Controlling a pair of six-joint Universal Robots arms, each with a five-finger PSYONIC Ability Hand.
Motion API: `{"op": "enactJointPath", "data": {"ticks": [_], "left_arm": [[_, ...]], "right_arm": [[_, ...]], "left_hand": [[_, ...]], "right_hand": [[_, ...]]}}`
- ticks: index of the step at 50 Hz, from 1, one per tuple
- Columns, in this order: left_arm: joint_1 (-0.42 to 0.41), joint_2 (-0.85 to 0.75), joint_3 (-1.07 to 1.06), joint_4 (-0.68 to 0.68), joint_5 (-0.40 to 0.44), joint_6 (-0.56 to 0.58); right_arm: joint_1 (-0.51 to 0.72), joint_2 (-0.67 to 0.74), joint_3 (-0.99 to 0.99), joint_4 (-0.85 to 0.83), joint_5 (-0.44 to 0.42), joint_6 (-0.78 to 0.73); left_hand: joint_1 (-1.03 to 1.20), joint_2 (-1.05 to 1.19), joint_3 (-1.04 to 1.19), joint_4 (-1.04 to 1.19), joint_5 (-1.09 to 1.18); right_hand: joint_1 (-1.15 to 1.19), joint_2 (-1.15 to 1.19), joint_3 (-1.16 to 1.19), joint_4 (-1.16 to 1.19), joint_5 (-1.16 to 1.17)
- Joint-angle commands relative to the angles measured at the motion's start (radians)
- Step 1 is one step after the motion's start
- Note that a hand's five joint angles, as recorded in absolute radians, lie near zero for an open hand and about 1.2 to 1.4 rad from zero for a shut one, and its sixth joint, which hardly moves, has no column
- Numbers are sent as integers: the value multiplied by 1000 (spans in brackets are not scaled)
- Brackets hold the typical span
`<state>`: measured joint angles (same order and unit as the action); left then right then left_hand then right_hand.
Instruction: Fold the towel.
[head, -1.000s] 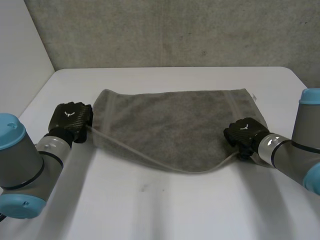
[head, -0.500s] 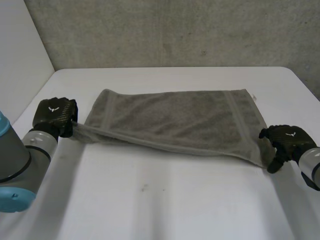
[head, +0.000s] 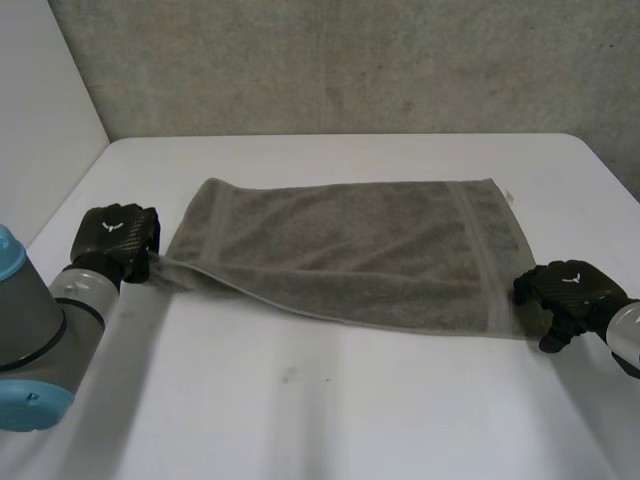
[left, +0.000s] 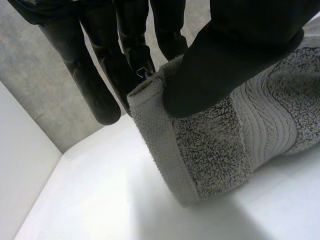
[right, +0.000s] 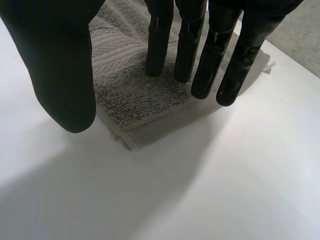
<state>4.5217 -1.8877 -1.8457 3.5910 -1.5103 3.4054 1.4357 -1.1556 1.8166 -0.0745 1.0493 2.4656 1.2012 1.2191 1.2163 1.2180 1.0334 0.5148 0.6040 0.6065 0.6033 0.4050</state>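
A grey towel (head: 350, 250) lies spread widthwise on the white table (head: 330, 400). My left hand (head: 118, 240) is at the towel's near left corner, which is lifted a little off the table. In the left wrist view, the thumb (left: 225, 65) pinches that corner (left: 200, 150) against the fingers. My right hand (head: 570, 292) is beside the near right corner. In the right wrist view, its fingers (right: 200, 50) hang straight over the flat corner (right: 135, 95), the thumb stands apart, and nothing is held.
A grey wall (head: 350, 60) runs along the table's far edge, and a white panel (head: 40, 100) stands at the far left. Bare tabletop stretches in front of the towel. The table's right edge lies just past my right hand.
Both hands drew the towel's near edge out sideways and taut. The right hand has let go, and its corner now lies flat. The left hand still holds its corner and has shifted slightly inward.
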Motion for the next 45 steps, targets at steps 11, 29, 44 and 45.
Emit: {"op": "enactJointPath", "data": {"ticks": [11, 29, 44, 45], "left_arm": [[-1, -2, -6, 0, 1, 0], [-3, -5, -4, 0, 2, 3], [-6, -4, -4, -24, 1, 8], [-6, -4, -4, -24, 1, 8]], "right_arm": [[8, 62, -46, -42, 3, -2], [34, 114, -115, -68, 9, 7], [39, 50, -126, -99, 34, 75], [38, 50, -126, -99, 34, 75]], "left_hand": [[195, 177, 180, 178, 188], [195, 177, 180, 178, 188], [195, 177, 180, 178, 188], [195, 177, 180, 178, 188]], "right_hand": [[374, 285, 282, 286, 309], [583, 494, 491, 495, 518], [881, 792, 790, 793, 817], [881, 792, 790, 793, 817]]}}
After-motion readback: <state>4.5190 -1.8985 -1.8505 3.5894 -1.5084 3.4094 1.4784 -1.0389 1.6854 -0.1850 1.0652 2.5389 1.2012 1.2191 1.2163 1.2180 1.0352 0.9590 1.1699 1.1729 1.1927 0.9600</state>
